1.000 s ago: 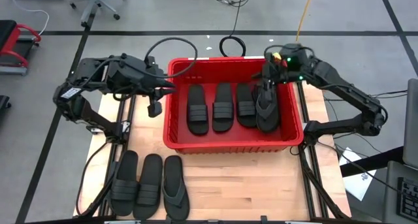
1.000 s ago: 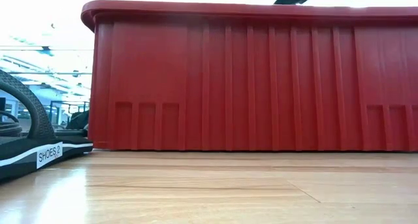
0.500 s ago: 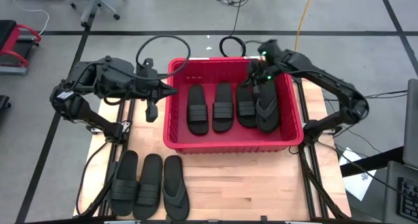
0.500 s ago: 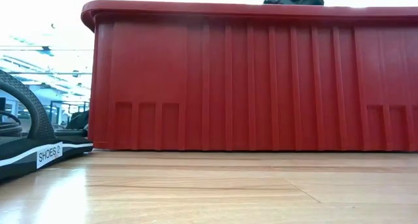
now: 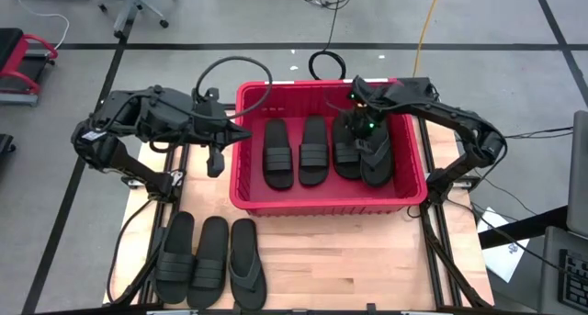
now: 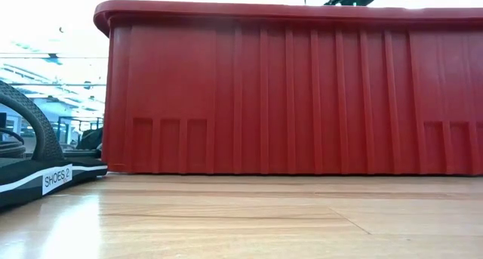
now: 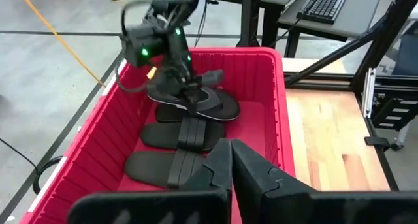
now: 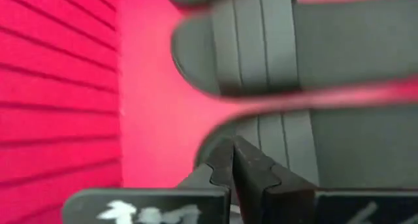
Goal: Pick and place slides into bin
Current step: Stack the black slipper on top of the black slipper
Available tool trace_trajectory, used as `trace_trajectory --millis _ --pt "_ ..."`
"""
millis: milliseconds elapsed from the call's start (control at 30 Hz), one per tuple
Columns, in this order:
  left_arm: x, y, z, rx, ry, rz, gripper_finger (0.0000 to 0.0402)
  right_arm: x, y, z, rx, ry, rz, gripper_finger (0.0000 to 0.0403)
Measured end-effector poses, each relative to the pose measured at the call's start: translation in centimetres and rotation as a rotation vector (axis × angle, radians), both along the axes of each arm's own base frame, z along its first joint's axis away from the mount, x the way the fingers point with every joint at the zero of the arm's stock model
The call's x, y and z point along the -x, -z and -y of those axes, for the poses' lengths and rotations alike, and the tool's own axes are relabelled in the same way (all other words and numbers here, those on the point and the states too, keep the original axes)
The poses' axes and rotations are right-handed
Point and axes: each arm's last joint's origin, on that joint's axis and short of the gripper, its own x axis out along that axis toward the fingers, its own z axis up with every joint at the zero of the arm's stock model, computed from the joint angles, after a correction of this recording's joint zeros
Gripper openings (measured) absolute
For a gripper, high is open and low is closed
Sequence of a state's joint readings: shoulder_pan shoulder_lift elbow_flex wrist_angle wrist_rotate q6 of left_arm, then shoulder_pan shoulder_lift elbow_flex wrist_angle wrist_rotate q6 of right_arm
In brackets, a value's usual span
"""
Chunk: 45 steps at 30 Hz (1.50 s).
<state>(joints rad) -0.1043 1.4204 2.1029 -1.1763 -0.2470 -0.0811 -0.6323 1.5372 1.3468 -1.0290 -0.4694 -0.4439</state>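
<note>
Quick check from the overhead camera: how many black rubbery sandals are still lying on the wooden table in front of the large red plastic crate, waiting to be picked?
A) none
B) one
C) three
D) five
C: the high view shows three black rubbery sandals lying side by side on the wooden table, in front of the large red plastic crate toward its left end; the others lie inside the crate.

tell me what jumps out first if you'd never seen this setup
The large red plastic bin in the middle of the wooden table dominates, with four black rubbery slides lying side by side in it. The right hand reaches down inside over them, shut, while the left hand waits shut at the bin's left rim. Three more black sandals lie lined up on the table's front left.
</note>
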Motion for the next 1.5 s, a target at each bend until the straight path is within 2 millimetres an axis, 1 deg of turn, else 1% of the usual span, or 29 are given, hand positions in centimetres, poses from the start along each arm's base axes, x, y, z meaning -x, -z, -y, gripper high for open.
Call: trace_trajectory --millis 100,233,333,433,567,700,800,867,1000,1167,1267,1367,1500 --pt "0.0 0.0 0.0 -0.001 -0.001 0.0 0.001 0.7 2.0 -0.6 -0.029 0.01 -0.105 0.0" --pt "0.0 0.0 0.0 -0.033 0.017 -0.007 0.0002 1.4 4.7 -1.9 -0.056 -0.046 -0.181 0.0" --pt "0.0 0.0 0.0 -0.056 0.028 -0.011 0.0008 1.7 6.1 -2.9 -0.073 -0.088 -0.23 0.0" --pt "0.0 0.0 -0.2 -0.063 0.028 -0.012 0.0015 2.1 7.1 -3.5 -0.028 -0.103 -0.31 0.0" --pt "0.0 0.0 -0.1 -0.064 0.038 -0.014 0.0013 2.3 7.3 -3.7 -0.034 -0.097 -0.333 0.0" --pt "0.0 0.0 -0.1 -0.06 0.043 -0.014 0.0002 2.2 6.4 -3.6 0.013 -0.076 -0.257 0.0" --pt "0.0 0.0 0.1 -0.034 0.094 -0.014 0.0005 2.2 5.3 -3.6 0.064 -0.062 -0.176 0.0002" --pt "0.0 0.0 0.3 -0.018 0.132 -0.015 0.0007 2.5 4.4 -3.8 0.096 -0.052 -0.125 0.0012" --pt "0.0 0.0 0.5 -0.013 0.152 -0.016 0.0002 2.8 2.8 -3.9 0.141 -0.006 -0.034 0.0052" --pt "0.0 0.0 0.5 -0.012 0.148 -0.015 0.0009 3.4 1.3 -4.2 0.183 0.036 0.033 0.0125" --pt "0.0 0.0 0.5 -0.008 0.146 -0.015 0.0007 4.0 0.3 -4.4 0.264 0.059 0.049 0.0162" --pt "0.0 0.0 0.5 0.002 0.137 -0.013 0.0002 4.6 -0.8 -4.6 0.346 0.056 0.096 0.0185" --pt "0.0 0.0 0.4 0.013 0.082 -0.008 0.0007 5.0 -3.1 -5.0 0.437 0.059 0.282 0.0193"
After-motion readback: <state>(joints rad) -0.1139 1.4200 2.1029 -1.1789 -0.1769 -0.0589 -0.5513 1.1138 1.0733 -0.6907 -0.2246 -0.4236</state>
